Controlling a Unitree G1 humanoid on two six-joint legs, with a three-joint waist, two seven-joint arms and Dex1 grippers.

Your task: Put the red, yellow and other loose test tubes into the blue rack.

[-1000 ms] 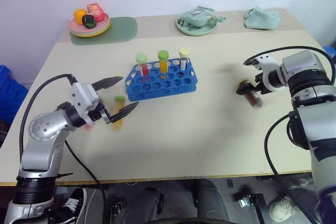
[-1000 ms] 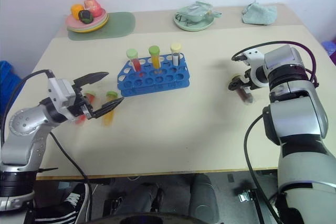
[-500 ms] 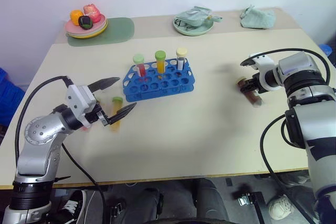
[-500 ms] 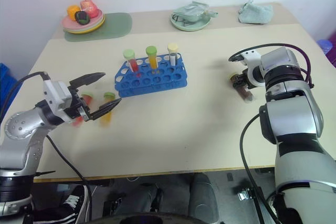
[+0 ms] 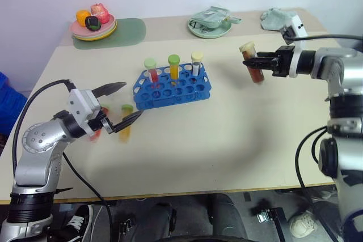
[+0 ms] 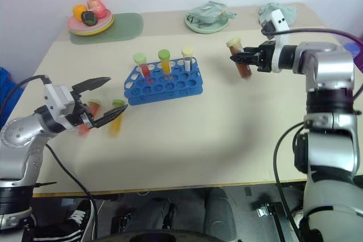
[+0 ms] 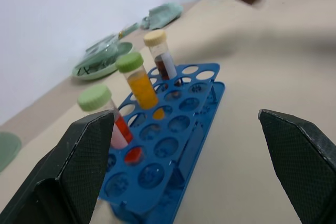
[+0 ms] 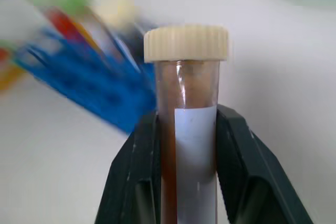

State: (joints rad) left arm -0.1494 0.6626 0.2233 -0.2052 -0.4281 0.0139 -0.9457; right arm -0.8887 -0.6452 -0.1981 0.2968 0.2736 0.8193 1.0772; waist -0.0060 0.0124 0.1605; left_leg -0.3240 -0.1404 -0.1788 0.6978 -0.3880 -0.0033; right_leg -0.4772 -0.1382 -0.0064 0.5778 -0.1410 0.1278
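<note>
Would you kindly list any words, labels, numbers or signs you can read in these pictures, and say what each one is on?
No text can be read anywhere.
Brown tube in the right gripper: a white label, blank as far as can be seen.
Cream-capped tube in the blue rack: a white label, nothing legible on it.
Blue rack: no markings to be seen.

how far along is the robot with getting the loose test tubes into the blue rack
Done: three capped tubes stand in the back row of the blue rack. In hand: the right gripper holds the brown tube in the air, right of the rack. Left: the yellow tube and the red tube lie on the table by the open left gripper.
</note>
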